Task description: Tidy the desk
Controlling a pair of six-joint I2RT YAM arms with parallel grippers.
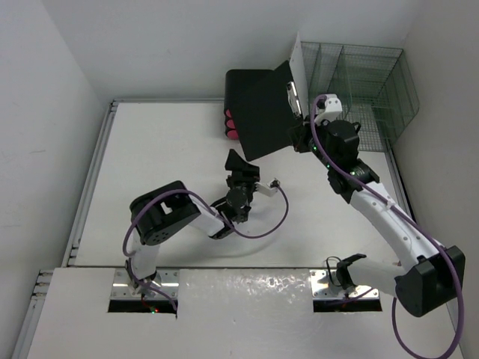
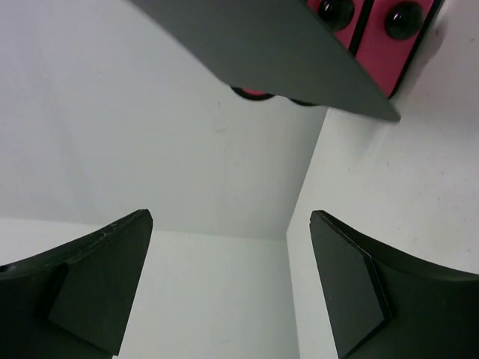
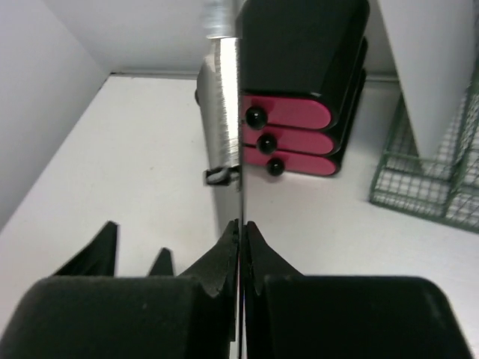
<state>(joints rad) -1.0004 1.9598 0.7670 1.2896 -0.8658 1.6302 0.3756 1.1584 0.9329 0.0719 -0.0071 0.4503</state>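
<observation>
The right end effector pinches a black clipboard by its edge, held upright before a pink-drawered unit at the far edge of the white bench under both arms; the left end effector is spread, empty, near the clipboard

black plastic drawer unit with pink drawers on white desk, far edge | green wire-mesh basket right of it | flat black board before the unit
</observation>
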